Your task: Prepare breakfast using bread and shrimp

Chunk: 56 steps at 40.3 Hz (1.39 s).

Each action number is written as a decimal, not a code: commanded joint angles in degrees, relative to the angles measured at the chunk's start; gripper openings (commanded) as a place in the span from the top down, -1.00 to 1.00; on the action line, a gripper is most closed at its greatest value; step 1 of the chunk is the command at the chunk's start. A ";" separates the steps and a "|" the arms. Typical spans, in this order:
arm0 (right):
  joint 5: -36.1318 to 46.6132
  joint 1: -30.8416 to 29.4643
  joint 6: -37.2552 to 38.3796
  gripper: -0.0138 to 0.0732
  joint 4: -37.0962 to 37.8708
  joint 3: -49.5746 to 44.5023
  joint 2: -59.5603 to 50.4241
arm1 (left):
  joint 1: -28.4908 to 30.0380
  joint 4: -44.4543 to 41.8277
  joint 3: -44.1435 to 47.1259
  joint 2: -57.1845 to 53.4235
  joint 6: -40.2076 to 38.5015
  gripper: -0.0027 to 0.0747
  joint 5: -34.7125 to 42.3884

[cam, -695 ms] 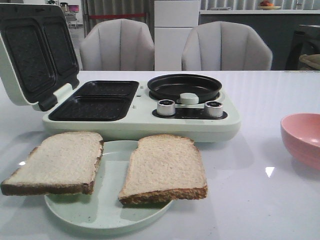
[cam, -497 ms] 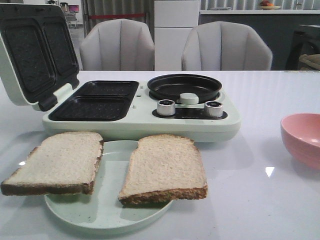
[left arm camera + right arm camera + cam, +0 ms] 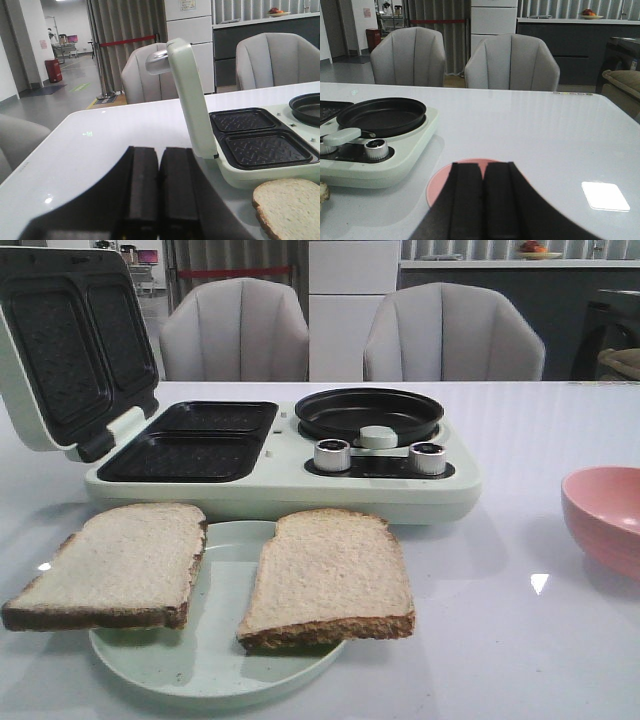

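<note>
Two slices of bread lie on a pale green plate [image 3: 215, 665] at the front: the left slice [image 3: 120, 560] overhangs the plate's left rim, the right slice [image 3: 330, 575] lies beside it. A corner of one slice shows in the left wrist view [image 3: 290, 205]. No shrimp shows in any view. My left gripper [image 3: 158, 155] is shut and empty above the table, left of the breakfast maker. My right gripper [image 3: 482, 167] is shut and empty above the pink bowl [image 3: 442, 182]. Neither gripper shows in the front view.
A pale green breakfast maker [image 3: 280, 485] stands behind the plate, lid [image 3: 60, 340] open, with two black grill wells [image 3: 190, 440], a round black pan [image 3: 368, 412] and two knobs [image 3: 332, 454]. The pink bowl [image 3: 605, 515] sits at the right. Two grey chairs [image 3: 235, 330] stand beyond the table.
</note>
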State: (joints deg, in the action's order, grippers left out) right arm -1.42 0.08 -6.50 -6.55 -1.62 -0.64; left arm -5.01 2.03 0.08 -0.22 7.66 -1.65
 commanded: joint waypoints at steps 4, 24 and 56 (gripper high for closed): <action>5.80 -0.03 -0.28 0.60 -0.22 1.02 -1.23 | -0.35 0.58 0.32 -1.15 -0.67 0.67 5.48; -8.76 -0.03 -0.28 0.60 -5.18 22.17 2.58 | -0.35 3.83 -21.86 4.75 -0.67 0.67 -6.98; -29.42 -0.03 -0.28 0.60 -2.71 40.96 35.52 | -0.35 6.91 -45.14 34.91 -0.67 0.67 -31.37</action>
State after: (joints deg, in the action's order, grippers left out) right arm -33.42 0.08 -6.50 -10.01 38.05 32.62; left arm -5.01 7.98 -43.15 33.11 7.66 -36.80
